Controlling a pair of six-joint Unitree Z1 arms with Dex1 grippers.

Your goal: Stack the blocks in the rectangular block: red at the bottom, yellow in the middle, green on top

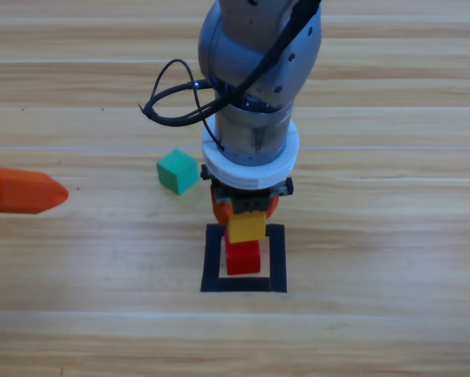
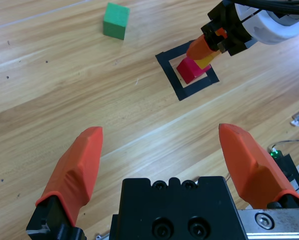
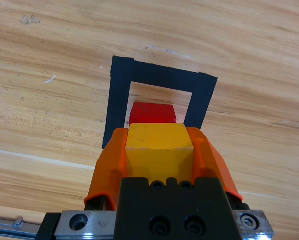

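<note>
We were in the middle step: the yellow cube (image 3: 159, 145) was going onto the red cube (image 1: 243, 258). Our right pincer (image 1: 246, 214) had its two orange jaws pressed against the yellow cube's sides, pinching it firmly, as the right wrist view showed plainly. The red cube sat just beyond and below the pincer's tip, inside the black tape outline (image 1: 211, 259), and looked fairly well centred there, though slightly toward the pincer's side.

From above, the yellow cube appeared to hang just over the red cube's near edge; whether the two were touching, we could not tell. In the left wrist view the yellow cube (image 2: 205, 60) looked tilted with the pincer rather than flat, so we judged it was not yet seated.

What the next move called for, as we read it: bring the yellow cube square over the red one, level it, lower until the faces met, then spread the jaws without nudging either cube. The risk we saw was a corner landing first and sliding the red cube toward the tape.

The green cube (image 1: 178, 171) lay on the desk (image 1: 376, 330) well off to the pincer's side, outside the outline, untouched and left for the last step. Our left pincer (image 2: 159, 145) waited far out to that same side, jaws spread wide and holding nothing.
</note>
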